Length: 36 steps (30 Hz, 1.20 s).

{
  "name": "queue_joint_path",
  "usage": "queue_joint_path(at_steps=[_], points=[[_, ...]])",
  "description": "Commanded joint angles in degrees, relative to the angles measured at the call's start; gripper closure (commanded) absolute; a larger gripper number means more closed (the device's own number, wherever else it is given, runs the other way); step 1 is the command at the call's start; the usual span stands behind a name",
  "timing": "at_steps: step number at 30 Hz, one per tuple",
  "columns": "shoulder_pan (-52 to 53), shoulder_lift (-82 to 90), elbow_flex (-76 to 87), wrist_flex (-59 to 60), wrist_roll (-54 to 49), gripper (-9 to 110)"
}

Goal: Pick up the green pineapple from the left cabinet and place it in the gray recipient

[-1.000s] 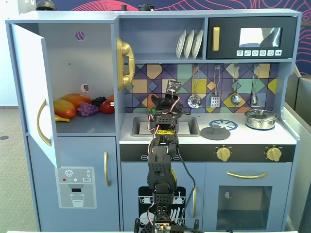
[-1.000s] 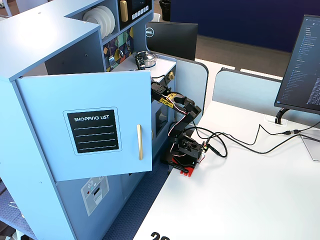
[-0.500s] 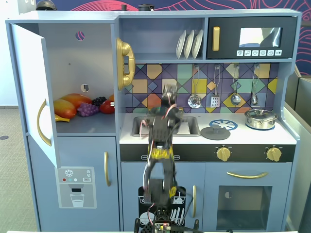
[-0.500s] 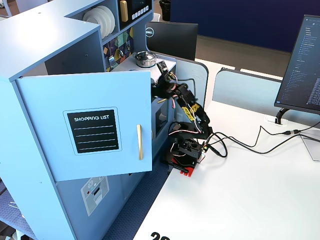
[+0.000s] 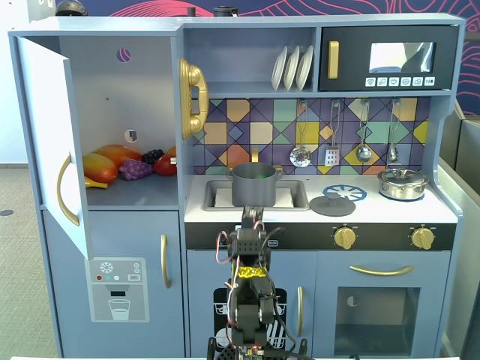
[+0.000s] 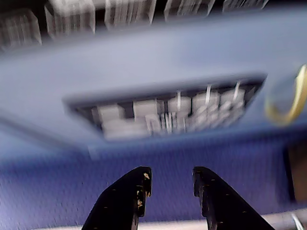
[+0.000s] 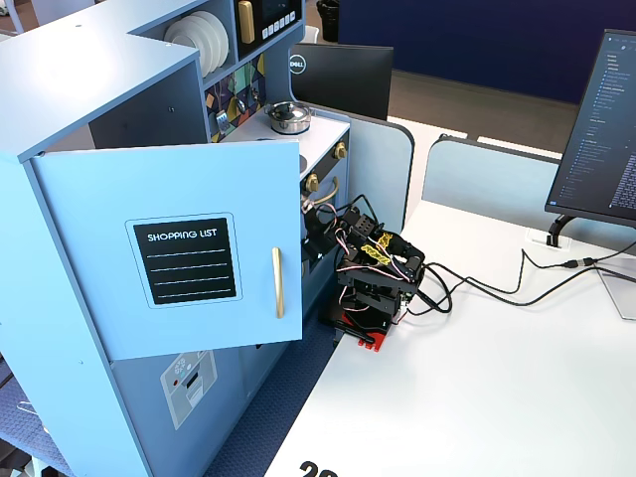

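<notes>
The gray recipient (image 5: 253, 192) stands in the sink of the toy kitchen. A bit of bright green (image 5: 259, 175), the green pineapple's top, shows inside its rim. The left cabinet (image 5: 112, 90) stands open with its door (image 5: 45, 135) swung out, and no pineapple shows on its shelf. My gripper (image 5: 250, 216) sits on the folded arm, below the sink and in front of the lower doors. In the wrist view my gripper (image 6: 171, 176) is open and empty, facing a blurred blue door panel. In the other fixed view the open cabinet door (image 7: 199, 248) hides the sink.
An orange-yellow mango (image 5: 101, 166), purple grapes (image 5: 136, 169) and a red fruit (image 5: 165, 166) lie on the cabinet shelf. A gray lid (image 5: 332, 204) and a shiny silver pot (image 5: 403, 183) sit on the counter. The black microwave (image 5: 390, 58) is at the top right. Cables (image 7: 477, 288) trail over the white table.
</notes>
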Motion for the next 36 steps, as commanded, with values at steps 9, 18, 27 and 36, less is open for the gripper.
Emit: queue_joint_path(at_steps=[9, 18, 27, 36], points=[[0.5, 4.1, 14.2, 10.9, -7.6, 101], [0.8, 4.2, 14.2, 17.7, -2.0, 101], [1.1, 4.2, 14.2, 17.8, -1.0, 99], [1.1, 4.2, 14.2, 17.8, -1.0, 97]])
